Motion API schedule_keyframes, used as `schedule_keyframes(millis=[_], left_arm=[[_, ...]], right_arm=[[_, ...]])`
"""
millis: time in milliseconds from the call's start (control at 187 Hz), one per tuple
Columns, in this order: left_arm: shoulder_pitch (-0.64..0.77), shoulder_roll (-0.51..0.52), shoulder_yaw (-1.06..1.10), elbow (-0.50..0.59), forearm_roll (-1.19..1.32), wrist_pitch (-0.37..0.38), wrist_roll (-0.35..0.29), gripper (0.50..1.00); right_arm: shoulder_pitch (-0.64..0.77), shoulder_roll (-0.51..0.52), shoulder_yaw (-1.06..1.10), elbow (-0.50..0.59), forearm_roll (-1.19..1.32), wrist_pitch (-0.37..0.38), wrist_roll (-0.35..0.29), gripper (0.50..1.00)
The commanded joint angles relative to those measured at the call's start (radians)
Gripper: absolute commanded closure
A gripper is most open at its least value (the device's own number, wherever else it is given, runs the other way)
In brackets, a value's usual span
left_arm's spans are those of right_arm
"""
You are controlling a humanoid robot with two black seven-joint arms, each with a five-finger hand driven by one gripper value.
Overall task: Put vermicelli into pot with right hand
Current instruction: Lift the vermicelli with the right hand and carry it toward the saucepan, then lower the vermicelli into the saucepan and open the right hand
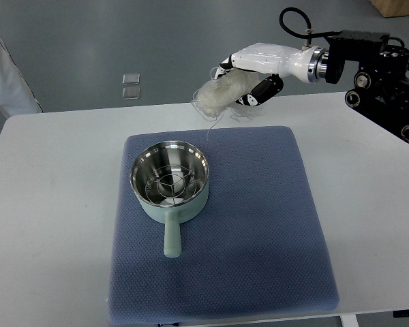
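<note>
A pale green pot (169, 180) with a steel inside and a steamer rack stands on the blue mat (259, 225), its handle pointing toward me. My right hand (249, 75) comes in from the upper right and hangs above the table's far edge, beyond the mat. Its fingers are curled around a white bundle of vermicelli (219, 94), with loose strands trailing down. The bundle is up and to the right of the pot, well apart from it. The left arm is out of view.
The white table (54, 204) carries the mat in its middle. Two small clear squares (130, 86) lie on the grey floor beyond the table. The black arm body (385, 75) fills the upper right corner.
</note>
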Motion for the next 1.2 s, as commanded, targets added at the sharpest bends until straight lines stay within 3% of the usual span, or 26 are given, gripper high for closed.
schedule_keyframes(millis=[0, 348, 695, 749, 818, 941, 1000, 1075, 1193], left_arm=[[0.0, 0.0, 0.0, 0.0, 0.0, 0.0, 0.0, 0.5], [0.0, 0.0, 0.0, 0.0, 0.0, 0.0, 0.0, 0.5], [0.0, 0.0, 0.0, 0.0, 0.0, 0.0, 0.0, 0.5], [0.0, 0.0, 0.0, 0.0, 0.0, 0.0, 0.0, 0.5], [0.0, 0.0, -0.002, 0.0, 0.0, 0.0, 0.0, 0.5], [0.0, 0.0, -0.002, 0.0, 0.0, 0.0, 0.0, 0.5], [0.0, 0.0, -0.002, 0.0, 0.0, 0.0, 0.0, 0.5], [0.0, 0.0, 0.0, 0.0, 0.0, 0.0, 0.0, 0.5], [0.0, 0.0, -0.002, 0.0, 0.0, 0.0, 0.0, 0.5]], right_arm=[[0.008, 0.06, 0.0, 0.009, 0.009, -0.003, 0.004, 0.932], [-0.035, 0.226, -0.017, 0.009, 0.004, -0.005, 0.002, 0.93], [-0.15, 0.255, -0.04, -0.019, -0.014, -0.023, -0.004, 0.908], [-0.157, 0.258, -0.038, -0.038, -0.014, -0.034, -0.005, 0.865], [-0.167, 0.264, -0.037, -0.071, -0.013, -0.059, -0.007, 0.74], [-0.176, 0.273, -0.037, -0.09, -0.01, -0.068, -0.007, 0.701], [-0.182, 0.269, -0.035, -0.09, -0.005, -0.068, -0.007, 0.64], [-0.182, 0.267, -0.032, -0.09, 0.001, -0.068, -0.007, 0.607], [-0.183, 0.263, -0.021, -0.087, 0.005, -0.068, -0.004, 0.605]])
